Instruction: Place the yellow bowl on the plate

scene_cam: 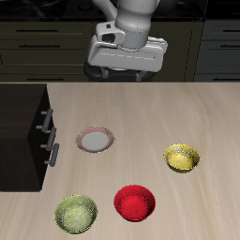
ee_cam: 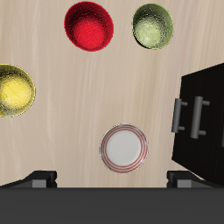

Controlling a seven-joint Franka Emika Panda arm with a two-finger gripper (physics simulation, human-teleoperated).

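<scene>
Wood tabletop w/ empty yellow bowl (scene_cam: 182,157), bare plate (scene_cam: 95,141) well apart; jaws open, empty.

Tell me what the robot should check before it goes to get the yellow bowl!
1. Small glossy golden-yellow bowl upright and empty: ok.
2. Nothing touching it; the shiny red bowl sits apart: ok.
3. Flat round plate with white centre and pink-red rim bare, ready to receive the bowl: ok.
4. Gripper holding nothing: ok, nothing shows between its fingers in the wrist view.
5. Gripper open wide enough for the bowl's rim: cannot tell, only the fingertips show.
6. Gripper above the yellow bowl: not ok, it hangs high toward the table's back, away from the bowl.
</scene>
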